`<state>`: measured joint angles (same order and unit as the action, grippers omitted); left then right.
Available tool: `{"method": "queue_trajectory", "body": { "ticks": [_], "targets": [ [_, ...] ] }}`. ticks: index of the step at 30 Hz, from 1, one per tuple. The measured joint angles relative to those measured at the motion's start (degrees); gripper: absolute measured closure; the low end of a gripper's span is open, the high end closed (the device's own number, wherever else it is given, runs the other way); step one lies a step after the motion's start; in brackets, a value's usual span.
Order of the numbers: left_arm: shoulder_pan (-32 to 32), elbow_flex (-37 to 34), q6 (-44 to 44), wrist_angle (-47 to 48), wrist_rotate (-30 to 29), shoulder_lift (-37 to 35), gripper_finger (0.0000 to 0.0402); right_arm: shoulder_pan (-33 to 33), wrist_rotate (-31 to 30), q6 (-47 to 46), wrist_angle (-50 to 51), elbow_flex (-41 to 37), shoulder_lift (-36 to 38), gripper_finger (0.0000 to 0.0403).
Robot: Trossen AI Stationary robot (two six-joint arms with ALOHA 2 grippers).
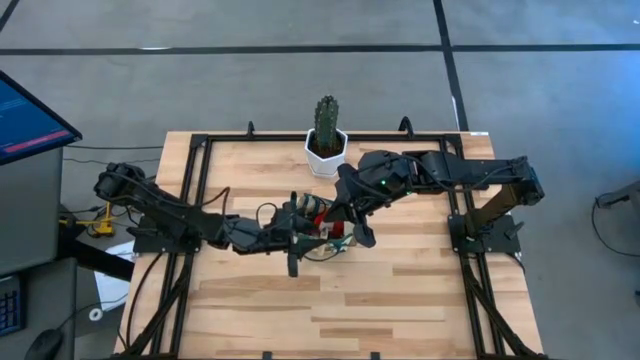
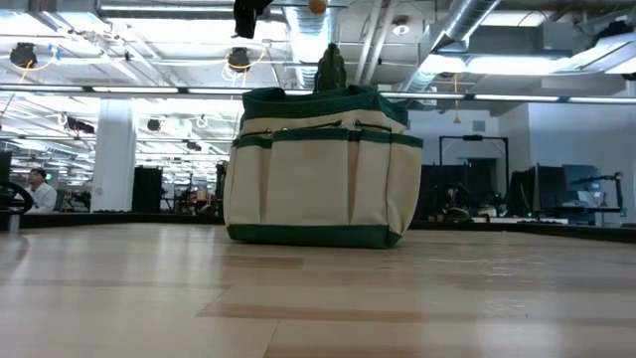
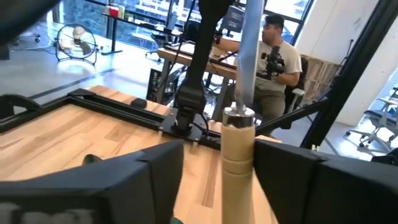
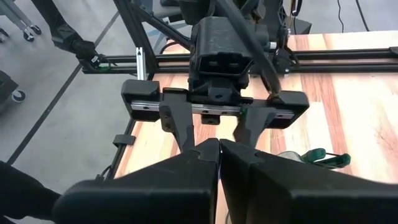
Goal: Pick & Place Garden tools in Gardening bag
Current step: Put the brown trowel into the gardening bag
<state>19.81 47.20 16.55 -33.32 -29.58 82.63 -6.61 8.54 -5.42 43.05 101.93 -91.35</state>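
We are looking down on the wooden table (image 1: 250, 290), where both arms are meeting over the gardening bag (image 2: 318, 169) near the table's centre. In the high view the bag is mostly hidden under the arms; the low view is showing it upright on the tabletop, cream with dark green trim and side pockets, and the green cactus is showing above it from behind.

The left gripper (image 1: 297, 225) is reaching in from 9 o'clock and hovering over the bag. In the left wrist view its fingers (image 3: 149, 174) are standing apart, and between them we are seeing a garden tool (image 3: 239, 112) with a pale wooden handle and a grey metal shaft, standing upright. We cannot tell whether the fingers are actually pressing on the handle or only flanking it.

The right gripper (image 1: 358, 232) is coming in from 3 o'clock, just beside the left one. In the right wrist view its fingertips (image 4: 202, 155) are meeting, closed with nothing visible between them, and they are pointing toward the left arm's gripper body.

A green cactus (image 1: 326, 120) in a white pot (image 1: 326, 155) is standing at 12 o'clock from the bag, near the far edge. A person (image 3: 273, 68) is sitting in the room beyond the table.
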Motion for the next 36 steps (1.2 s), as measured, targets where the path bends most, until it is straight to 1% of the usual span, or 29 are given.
{"method": "queue_trajectory", "body": {
  "ticks": [3,6,12,16,19,22,24,27,29,36],
  "targets": [
    [0.00,0.00,-2.96,0.15,1.55,-1.35,0.0203,-0.10,-0.48,0.01,-0.02,0.00,0.02,0.0403],
    [0.30,0.00,-4.57,0.84,2.58,-4.29,0.0192,-0.15,-1.31,0.52,0.16,-0.02,0.67,0.0403],
    [0.40,0.00,-4.67,3.75,2.85,-12.13,0.0197,-0.29,-5.61,0.86,1.51,0.02,2.31,0.0403],
    [0.48,0.00,-4.38,5.81,2.86,-15.86,0.0208,-2.19,-8.57,0.95,2.03,0.00,2.01,0.0403],
    [0.50,0.00,-4.34,5.91,2.86,-17.04,0.0215,-3.64,-8.98,1.10,1.26,-0.15,0.86,0.0403],
    [0.52,0.00,-4.34,5.94,2.86,-17.39,0.0220,-4.64,-12.15,1.08,2.36,-1.48,-0.12,0.0403],
    [0.52,0.00,-4.34,6.42,2.86,-17.38,0.0223,-4.96,-13.69,1.06,0.06,-1.97,-0.54,0.0403],
    [0.52,0.00,-4.34,6.60,2.86,-17.17,0.0227,-5.68,-15.50,0.98,1.49,-2.75,-1.08,0.0403],
    [0.52,0.00,-4.32,7.15,2.87,-17.03,0.0227,-6.12,-17.58,1.36,-0.24,-2.66,-2.52,0.0403],
    [0.52,-0.04,-4.30,7.97,2.86,-17.01,0.0229,-5.61,-17.67,0.39,-0.26,-2.58,-3.56,0.0403]
  ]
}}
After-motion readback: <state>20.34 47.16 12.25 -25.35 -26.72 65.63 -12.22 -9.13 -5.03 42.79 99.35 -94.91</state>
